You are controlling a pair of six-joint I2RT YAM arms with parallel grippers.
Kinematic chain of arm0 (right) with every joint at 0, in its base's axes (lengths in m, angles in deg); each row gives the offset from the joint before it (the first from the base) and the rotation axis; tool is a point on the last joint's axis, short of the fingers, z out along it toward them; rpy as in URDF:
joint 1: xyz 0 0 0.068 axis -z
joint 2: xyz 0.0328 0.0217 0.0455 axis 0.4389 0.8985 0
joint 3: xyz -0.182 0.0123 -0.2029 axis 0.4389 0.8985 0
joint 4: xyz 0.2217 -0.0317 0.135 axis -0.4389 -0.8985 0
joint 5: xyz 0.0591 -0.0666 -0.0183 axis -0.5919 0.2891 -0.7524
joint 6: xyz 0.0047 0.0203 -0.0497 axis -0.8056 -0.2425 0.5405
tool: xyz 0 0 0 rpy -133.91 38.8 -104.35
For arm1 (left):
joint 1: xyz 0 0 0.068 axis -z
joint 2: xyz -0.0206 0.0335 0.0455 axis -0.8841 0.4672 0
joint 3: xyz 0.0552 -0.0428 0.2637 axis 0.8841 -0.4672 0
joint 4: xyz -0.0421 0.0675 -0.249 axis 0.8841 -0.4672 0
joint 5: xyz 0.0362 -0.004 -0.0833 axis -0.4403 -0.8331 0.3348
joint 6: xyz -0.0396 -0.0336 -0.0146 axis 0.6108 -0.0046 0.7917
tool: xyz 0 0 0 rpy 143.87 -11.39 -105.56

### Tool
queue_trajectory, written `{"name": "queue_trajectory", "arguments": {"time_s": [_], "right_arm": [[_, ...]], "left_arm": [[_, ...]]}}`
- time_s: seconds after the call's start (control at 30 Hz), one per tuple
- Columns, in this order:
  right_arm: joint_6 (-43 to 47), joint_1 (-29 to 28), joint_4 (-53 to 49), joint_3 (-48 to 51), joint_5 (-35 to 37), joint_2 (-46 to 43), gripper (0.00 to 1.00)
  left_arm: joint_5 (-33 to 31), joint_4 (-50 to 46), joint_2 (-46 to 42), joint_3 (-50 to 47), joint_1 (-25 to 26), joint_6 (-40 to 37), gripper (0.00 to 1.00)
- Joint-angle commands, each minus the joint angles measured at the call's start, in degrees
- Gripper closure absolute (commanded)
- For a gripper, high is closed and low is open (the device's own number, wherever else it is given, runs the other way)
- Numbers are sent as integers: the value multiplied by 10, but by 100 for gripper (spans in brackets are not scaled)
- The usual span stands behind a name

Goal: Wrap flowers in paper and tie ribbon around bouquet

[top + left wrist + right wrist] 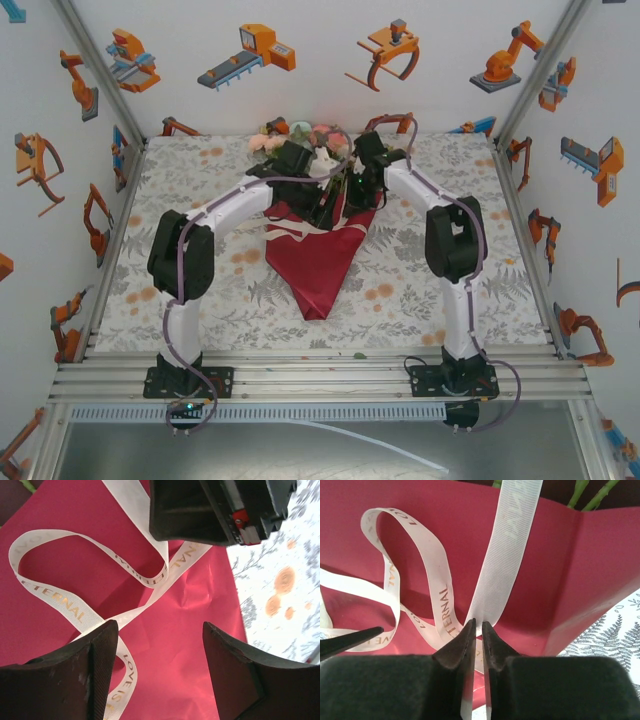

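**Top view.** Your two arms meet over the bouquet, which lies at the far middle of the table. The paper forms a dark red cone with its tip toward the arm bases. The flowers spread from its wide far end, close to the back wall.

**Left wrist view.** Your left gripper hangs over the paper with its jaws wide apart and nothing between them. The ribbon, cream with gold lettering, lies in loose loops on the red sheet. One strand runs along the inner edge of the finger on the left of this view.

**Right wrist view.** Your right gripper is closed on one strand of the ribbon. The fingers are almost together, and the strand rises straight from them across the paper. Green stems show above the paper's upper edge. A dark fingertip of the left gripper reaches in at the left edge, just beside a ribbon loop.
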Motion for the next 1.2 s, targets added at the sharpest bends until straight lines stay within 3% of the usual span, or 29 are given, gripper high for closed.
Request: {"name": "queue_trajectory", "arguments": {"time_s": [0.0,0.1,0.43,0.53,0.67,0.77,1.0,1.17], "right_arm": [[-6,0,-19,-12,6,-3,94],[-6,2,-19,-10,1,-6,100],[-12,1,-21,-17,-6,-3,100],[-11,1,-21,-14,-5,-3,100],[-9,2,-21,-7,-3,-4,100],[-5,2,-18,-1,-9,-5,100],[53,0,5,51,-62,-27,100],[113,-3,8,87,-80,-50,100]], "left_arm": [[-21,-21,17,24,6,-95,35],[-15,-8,30,30,6,-112,34],[21,-2,74,37,1,-143,39],[39,-20,82,45,1,-148,48],[50,-22,73,37,2,-141,77],[59,-18,56,30,2,-137,86],[71,4,21,24,2,-110,98],[71,7,12,28,2,-102,100]]}}
